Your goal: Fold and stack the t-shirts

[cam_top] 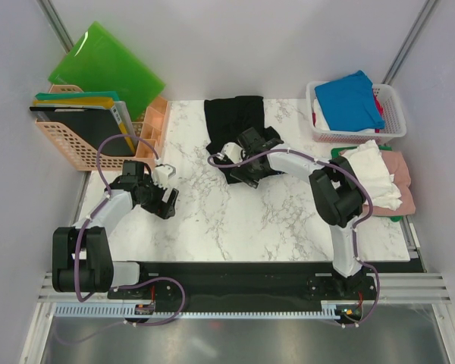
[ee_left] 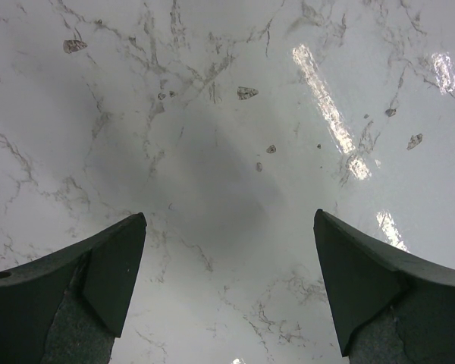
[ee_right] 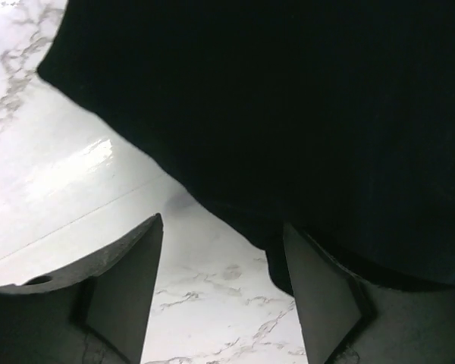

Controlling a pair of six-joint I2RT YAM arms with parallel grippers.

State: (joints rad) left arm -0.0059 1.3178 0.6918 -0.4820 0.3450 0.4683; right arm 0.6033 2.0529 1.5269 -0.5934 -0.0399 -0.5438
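Right pincer (ee_right: 221, 221) stands spread, black t-shirt (ee_right: 288, 114) edge just ahead of it. Left pincer (ee_left: 230, 213) stands spread wide, marble table (ee_left: 212, 91) beneath it.

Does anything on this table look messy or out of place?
Yes. The black t-shirt lies rumpled at the far middle of the table, not folded flat. At the right edge a white cloth heap sits crumpled, spilling over a pink cloth. Nothing looks damaged.
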